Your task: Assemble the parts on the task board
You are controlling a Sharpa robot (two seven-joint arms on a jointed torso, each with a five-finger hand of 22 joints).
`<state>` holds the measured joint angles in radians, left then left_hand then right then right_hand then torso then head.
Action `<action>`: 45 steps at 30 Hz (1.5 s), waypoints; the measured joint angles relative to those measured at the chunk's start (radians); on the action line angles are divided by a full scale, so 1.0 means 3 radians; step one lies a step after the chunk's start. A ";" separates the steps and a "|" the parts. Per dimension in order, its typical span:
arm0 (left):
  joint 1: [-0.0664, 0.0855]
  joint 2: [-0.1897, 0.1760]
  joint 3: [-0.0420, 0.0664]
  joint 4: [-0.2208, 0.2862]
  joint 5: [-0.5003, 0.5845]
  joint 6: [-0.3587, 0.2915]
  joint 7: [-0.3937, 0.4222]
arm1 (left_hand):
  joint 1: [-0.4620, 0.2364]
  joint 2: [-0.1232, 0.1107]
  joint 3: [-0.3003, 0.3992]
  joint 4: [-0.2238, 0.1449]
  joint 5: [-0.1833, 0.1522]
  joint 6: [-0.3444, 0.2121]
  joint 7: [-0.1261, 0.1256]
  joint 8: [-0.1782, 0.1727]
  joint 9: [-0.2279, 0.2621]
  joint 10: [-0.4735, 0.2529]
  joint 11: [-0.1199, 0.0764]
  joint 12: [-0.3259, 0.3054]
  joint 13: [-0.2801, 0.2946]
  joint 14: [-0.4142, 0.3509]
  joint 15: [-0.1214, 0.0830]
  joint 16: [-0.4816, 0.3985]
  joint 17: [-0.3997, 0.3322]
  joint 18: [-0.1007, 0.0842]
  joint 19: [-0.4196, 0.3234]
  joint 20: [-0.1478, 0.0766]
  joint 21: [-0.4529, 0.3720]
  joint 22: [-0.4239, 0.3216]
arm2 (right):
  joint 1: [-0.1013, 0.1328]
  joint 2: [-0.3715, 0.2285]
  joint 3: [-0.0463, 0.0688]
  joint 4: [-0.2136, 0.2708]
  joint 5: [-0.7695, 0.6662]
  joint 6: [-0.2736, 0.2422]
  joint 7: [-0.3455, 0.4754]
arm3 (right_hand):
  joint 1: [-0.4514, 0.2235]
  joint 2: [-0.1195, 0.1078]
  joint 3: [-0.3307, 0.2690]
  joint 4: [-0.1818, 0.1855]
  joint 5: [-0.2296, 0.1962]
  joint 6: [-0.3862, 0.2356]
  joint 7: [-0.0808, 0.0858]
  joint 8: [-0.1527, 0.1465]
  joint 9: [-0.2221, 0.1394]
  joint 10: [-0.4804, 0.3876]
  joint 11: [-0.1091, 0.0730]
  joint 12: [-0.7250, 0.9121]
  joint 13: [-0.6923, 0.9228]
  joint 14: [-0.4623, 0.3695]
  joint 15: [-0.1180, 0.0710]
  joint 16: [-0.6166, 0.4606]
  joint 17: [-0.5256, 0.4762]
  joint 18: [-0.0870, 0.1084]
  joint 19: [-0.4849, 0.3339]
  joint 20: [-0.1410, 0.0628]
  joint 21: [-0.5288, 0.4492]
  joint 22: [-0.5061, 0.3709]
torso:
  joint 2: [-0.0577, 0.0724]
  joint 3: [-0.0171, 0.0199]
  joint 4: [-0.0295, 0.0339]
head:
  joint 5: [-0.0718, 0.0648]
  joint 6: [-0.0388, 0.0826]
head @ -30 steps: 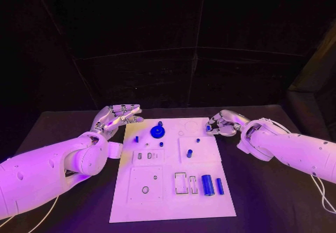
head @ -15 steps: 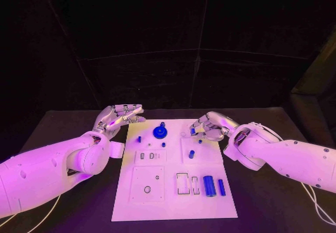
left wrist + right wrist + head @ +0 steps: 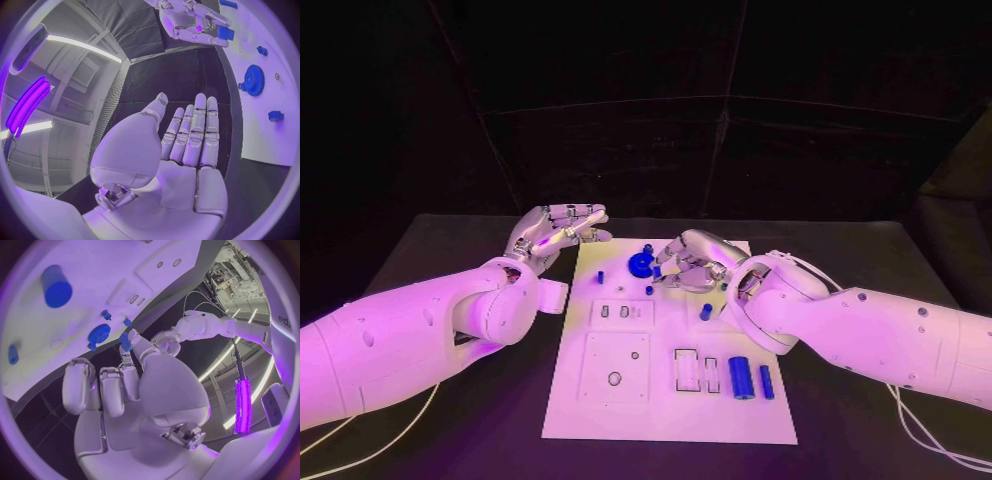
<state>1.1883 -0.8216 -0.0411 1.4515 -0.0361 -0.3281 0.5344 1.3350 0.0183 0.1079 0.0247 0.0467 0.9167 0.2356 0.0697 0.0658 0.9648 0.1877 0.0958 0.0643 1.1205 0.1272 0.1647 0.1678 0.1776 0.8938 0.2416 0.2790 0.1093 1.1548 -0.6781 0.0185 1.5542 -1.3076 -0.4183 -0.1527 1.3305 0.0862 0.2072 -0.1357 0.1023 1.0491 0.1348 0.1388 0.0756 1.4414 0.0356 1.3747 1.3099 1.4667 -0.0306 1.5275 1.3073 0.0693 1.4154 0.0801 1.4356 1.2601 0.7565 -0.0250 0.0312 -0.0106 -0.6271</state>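
Note:
The white task board lies lengthwise in the middle of the black table. A blue gear stands near its far end, with small blue pegs beside it. My right hand hovers over that far end, just right of the gear. It pinches a small blue part between thumb and finger, and the same part appears at its fingertips in the left wrist view. My left hand is raised off the board's far left corner, fingers straight and apart, holding nothing.
Two blue cylinders lie side by side at the board's near right, next to rectangular slots. A short blue peg stands mid-board. Bare black table lies on both sides of the board.
My right hand has moved left from the board's far right edge to beside the gear, carrying the small blue part. The left hand has stayed put. The camera has shifted a little.

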 measured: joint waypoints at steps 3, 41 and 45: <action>0.0001 0.0005 0.0000 -0.0001 0.0000 0.0000 0.0000 | 0.0000 0.0000 0.0000 0.0000 0.0000 0.0000 0.0000 0.0000 0.0000 0.0000 0.0000 0.0000 0.0000 0.0000 0.0000 0.0000 0.0000 0.0000 0.0000 0.0000 0.0000 0.0000 | -0.0002 0.0105 -0.0004 -0.0042 -0.0082 0.0036 -0.0079 | 0.0000 0.0000 0.0000 0.0000 -0.0001 0.0000 0.0000 -0.0005 0.0000 0.0000 0.0000 0.0000 0.0000 0.0000 0.0000 0.0000 0.0000 0.0000 0.0000 0.0000 0.0000 -0.0005 | -0.0001 0.0000 0.0004 | 0.0017 -0.0017; 0.0003 0.0029 0.0000 -0.0008 0.0000 0.0000 -0.0004 | 0.0000 0.0000 0.0000 0.0000 0.0000 0.0000 0.0000 0.0000 0.0000 0.0000 0.0000 0.0000 0.0000 0.0000 0.0000 0.0001 0.0002 0.0000 0.0000 0.0000 0.0000 -0.0003 | -0.0123 0.0458 -0.0088 -0.0220 -0.0649 0.0411 -0.0357 | -0.0076 -0.0078 0.0070 0.0031 -0.0009 0.0000 0.0000 -0.0013 0.0003 -0.0012 0.0013 -0.0045 -0.0006 0.0000 0.0001 0.0000 0.0002 0.0001 0.0000 0.0000 0.0000 -0.0011 | 0.0000 0.0005 -0.0004 | 0.0066 -0.0110; 0.0003 0.0028 0.0000 -0.0008 0.0000 0.0000 -0.0004 | 0.0000 0.0000 0.0000 0.0000 0.0000 0.0000 0.0000 0.0000 0.0000 0.0000 0.0000 0.0000 0.0000 0.0000 0.0000 0.0001 0.0001 0.0000 0.0000 0.0000 0.0000 -0.0003 | -0.0123 0.0461 -0.0084 -0.0227 -0.0670 0.0431 -0.0358 | -0.0081 -0.0082 0.0070 0.0031 -0.0009 0.0000 0.0000 -0.0024 0.0008 -0.0013 0.0012 -0.0045 -0.0005 0.0000 0.0001 0.0000 0.0002 0.0001 0.0000 0.0000 0.0000 -0.0011 | -0.0002 0.0005 -0.0004 | 0.0066 -0.0110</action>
<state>1.1893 -0.8133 -0.0410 1.4492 -0.0361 -0.3281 0.5331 1.3350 0.0183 0.1079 0.0247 0.0468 0.9167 0.2356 0.0697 0.0658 0.9648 0.1877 0.0958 0.0642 1.1205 0.1272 0.1650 0.1682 0.1776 0.8938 0.2416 0.2790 0.1084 1.1179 -0.5398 -0.0069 1.4861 -1.5085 -0.2890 -0.2600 1.3062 0.0615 0.2282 -0.1264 0.0997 1.0492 0.1349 0.1315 0.0781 1.4377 0.0393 1.3611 1.3084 1.4668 -0.0304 1.5275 1.3078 0.0696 1.4154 0.0801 1.4356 1.2569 0.7560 -0.0234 0.0301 0.0093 -0.6600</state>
